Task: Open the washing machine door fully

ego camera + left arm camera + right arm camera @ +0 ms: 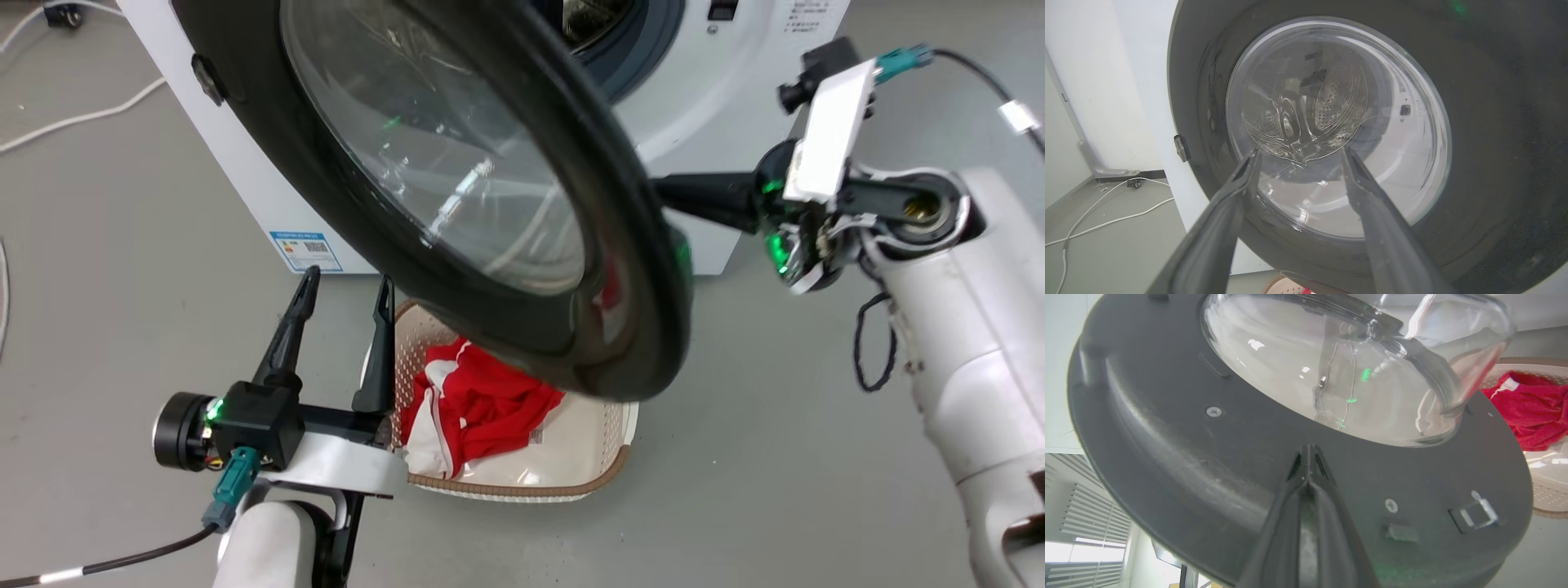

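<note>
Head view showing washing machine door (441,163) standing swung out from washing machine (722,122), running upper left to lower right, outer face facing left gripper (347,282). Cream basket (531,490) beneath, holding red-and-white garment (482,408). Left gripper spreading wide, holding nothing; right gripper (660,190) pinching tight on nothing, tips touching door's inner ring.

Large round glossy black door (433,163), clear glass bowl: swung open before me. Big white boxy washing machine (735,106): behind, drum exposed.
</note>
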Controlling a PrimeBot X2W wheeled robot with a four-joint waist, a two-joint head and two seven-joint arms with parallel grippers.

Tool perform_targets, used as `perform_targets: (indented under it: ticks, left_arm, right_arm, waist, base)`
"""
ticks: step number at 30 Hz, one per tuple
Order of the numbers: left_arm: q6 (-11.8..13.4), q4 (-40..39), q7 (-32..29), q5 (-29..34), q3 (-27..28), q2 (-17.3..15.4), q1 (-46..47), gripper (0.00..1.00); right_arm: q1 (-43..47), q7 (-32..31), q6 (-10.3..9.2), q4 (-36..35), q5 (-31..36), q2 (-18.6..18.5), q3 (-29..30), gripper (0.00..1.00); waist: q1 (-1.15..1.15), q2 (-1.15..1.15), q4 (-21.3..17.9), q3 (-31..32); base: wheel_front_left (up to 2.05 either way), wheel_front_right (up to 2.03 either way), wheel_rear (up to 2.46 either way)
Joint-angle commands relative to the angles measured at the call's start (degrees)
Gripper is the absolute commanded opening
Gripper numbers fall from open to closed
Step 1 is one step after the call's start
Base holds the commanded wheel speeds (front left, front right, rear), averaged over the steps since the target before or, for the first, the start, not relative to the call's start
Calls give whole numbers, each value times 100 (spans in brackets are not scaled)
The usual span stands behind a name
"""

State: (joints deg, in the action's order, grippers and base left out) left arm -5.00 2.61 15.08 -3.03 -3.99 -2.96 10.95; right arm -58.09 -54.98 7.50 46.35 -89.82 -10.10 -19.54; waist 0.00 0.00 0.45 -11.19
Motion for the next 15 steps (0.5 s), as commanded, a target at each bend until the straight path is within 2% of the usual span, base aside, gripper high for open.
perform_targets:
  ticks: [1, 15]
  left_arm:
    - [30, 24, 13, -20, -15, 8, -76, 100]
    - [132, 146, 13, -114, -185, 10, -239, 100]
  right_arm:
    - [188, -67, -1, -126, -67, 126, -52, 0]
    - [1149, -231, -1, -1019, 6, 532, -557, 0]
  waist:
    - [0, 0, 17, 98]
    - [0, 0, 161, 326]
  base:
    - [0, 0, 0]
    - [0, 0, 0]
